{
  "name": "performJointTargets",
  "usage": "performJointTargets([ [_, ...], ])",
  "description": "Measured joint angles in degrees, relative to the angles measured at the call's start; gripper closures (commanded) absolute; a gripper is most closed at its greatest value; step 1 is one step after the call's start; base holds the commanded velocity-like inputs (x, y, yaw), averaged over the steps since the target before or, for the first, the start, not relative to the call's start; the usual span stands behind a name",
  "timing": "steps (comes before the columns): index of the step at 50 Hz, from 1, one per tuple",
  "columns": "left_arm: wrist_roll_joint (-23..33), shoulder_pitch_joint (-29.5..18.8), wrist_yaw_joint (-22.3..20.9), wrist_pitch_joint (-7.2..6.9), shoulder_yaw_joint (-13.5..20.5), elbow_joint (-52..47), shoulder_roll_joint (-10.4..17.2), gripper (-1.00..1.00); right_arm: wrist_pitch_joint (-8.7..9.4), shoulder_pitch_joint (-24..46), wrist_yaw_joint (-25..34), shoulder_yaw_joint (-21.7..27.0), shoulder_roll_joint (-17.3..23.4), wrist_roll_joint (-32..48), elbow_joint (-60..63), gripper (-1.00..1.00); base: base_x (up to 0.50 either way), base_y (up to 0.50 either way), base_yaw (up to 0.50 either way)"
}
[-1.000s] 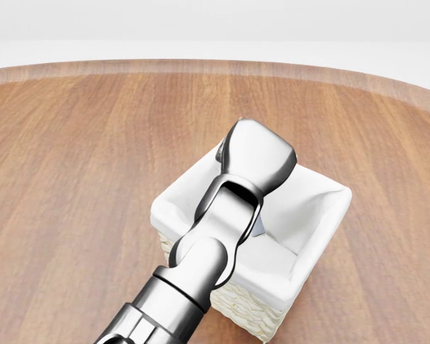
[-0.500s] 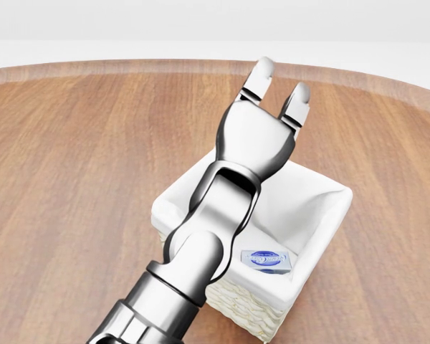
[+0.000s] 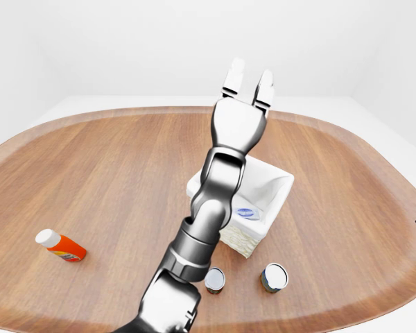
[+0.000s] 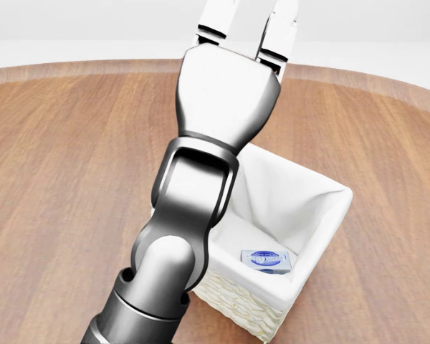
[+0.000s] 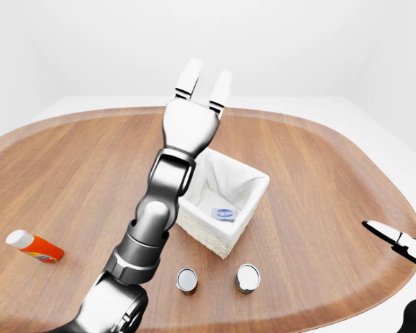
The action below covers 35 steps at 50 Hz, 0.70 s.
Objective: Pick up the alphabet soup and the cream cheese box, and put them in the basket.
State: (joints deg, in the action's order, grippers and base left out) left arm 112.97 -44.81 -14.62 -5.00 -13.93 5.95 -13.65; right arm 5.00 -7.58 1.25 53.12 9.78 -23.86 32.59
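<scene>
The left hand [image 5: 197,82] is up high over the counter [image 5: 319,180], fingers [image 3: 234,78] spread and holding nothing. Below it sits the basket [image 5: 253,198], white lining showing, and the cream cheese box [image 5: 224,214] lies flat on its floor, toward the 5 o'clock corner in the head view. In the right-eye view, two cans stand upright at 6 o'clock of the basket: one can [image 5: 186,279] near the forearm, the other can [image 5: 247,277] just to its right; which is the alphabet soup I cannot tell. An orange bottle [image 5: 33,245] lies far out at 9 o'clock. The right hand [image 5: 402,243] pokes in at the right edge, fingers parted, empty.
</scene>
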Motion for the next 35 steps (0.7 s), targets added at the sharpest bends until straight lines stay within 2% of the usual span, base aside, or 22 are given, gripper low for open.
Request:
performJointTargets([
  [14,-0.14,2.69,-3.85,0.0,2.41,-11.64,1.13,-1.0,0.0,0.02,-0.02,-0.22,-0.05,0.25,-0.24,-1.0,0.0,0.0,0.0],
  [28,-2.17,5.47,-2.95,0.0,4.52,-17.4,2.53,-1.0,0.0,0.1,-0.04,-0.26,0.1,0.35,-0.31,-1.0,0.0,0.0,0.0],
  [35,-3.77,6.82,-3.97,0.0,6.19,-22.31,4.42,-1.0,0.0,0.09,0.0,-0.16,0.11,0.29,-0.22,-1.0,0.0,0.0,0.0],
])
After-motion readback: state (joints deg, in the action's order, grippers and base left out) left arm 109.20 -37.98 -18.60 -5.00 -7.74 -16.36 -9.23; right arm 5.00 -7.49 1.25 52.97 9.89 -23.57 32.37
